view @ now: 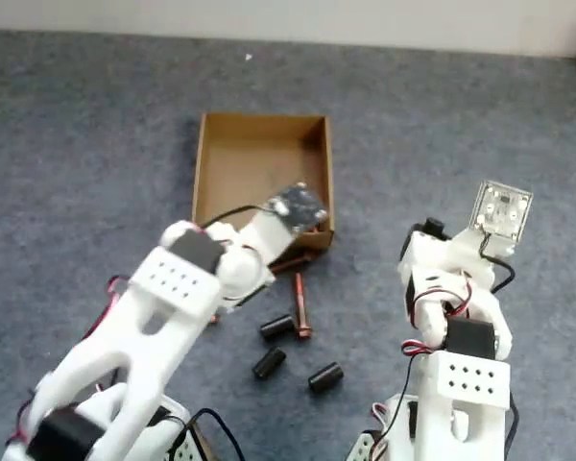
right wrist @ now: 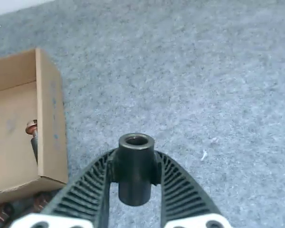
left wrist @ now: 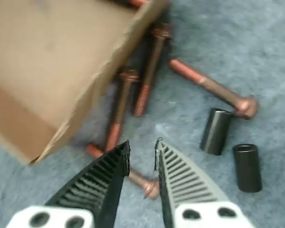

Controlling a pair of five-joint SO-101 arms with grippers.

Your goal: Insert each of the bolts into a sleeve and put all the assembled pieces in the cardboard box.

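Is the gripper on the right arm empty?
No, the right gripper is shut on a black sleeve, whose open end shows between the fingers.

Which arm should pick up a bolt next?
Left. The left end effector is open and hangs just over a bolt lying on the carpet. The right end effector is shut on a sleeve, away from the loose bolts.

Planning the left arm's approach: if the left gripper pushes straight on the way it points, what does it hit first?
Probably the copper bolt lying crosswise just beyond the left gripper, seen between its open jaws, then the carpet. Depth is unclear. The cardboard box sits off that line.
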